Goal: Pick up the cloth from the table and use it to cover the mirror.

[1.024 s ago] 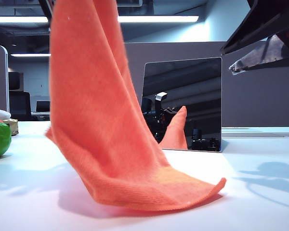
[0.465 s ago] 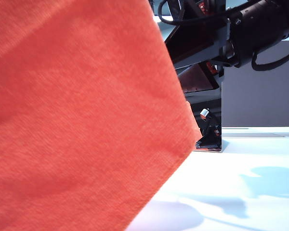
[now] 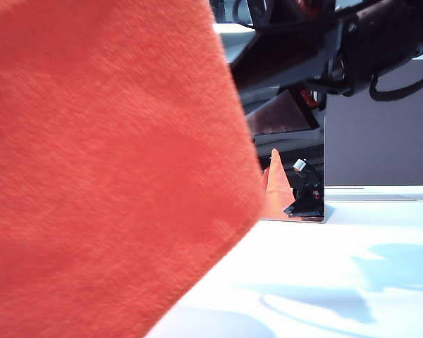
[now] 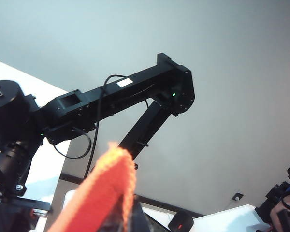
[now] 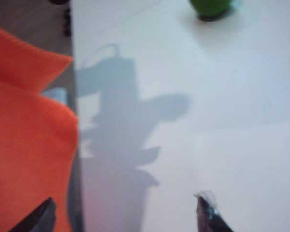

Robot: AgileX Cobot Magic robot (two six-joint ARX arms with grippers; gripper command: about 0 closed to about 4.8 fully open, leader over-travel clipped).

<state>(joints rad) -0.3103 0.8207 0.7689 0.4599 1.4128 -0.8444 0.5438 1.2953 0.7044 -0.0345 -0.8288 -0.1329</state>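
The orange cloth [image 3: 106, 176] hangs close to the exterior camera and fills the left of that view. It hides the left part of the mirror [image 3: 311, 151], of which the lower right shows, upright on the white table [image 3: 338, 267]. My left gripper [image 4: 128, 220] is shut on a fold of the cloth [image 4: 104, 193] and holds it up high. My right arm [image 3: 381, 35] reaches in from the upper right, over the mirror's top. The right gripper [image 5: 127, 212] stands wide open above the table with nothing between its fingertips [image 5: 208, 208], and the cloth [image 5: 24, 145] is beside one of them.
A green round object [image 5: 210, 6] rests on the table [image 5: 222, 106] far from the right gripper. A grey partition panel [image 3: 381, 127] stands behind the mirror. Arm shadows fall on the white tabletop in front of the mirror.
The cloth, which trailed on the table a second ago, has been lifted and swung toward the exterior camera, hiding the left part of the mirror. My right arm has come down over the mirror.
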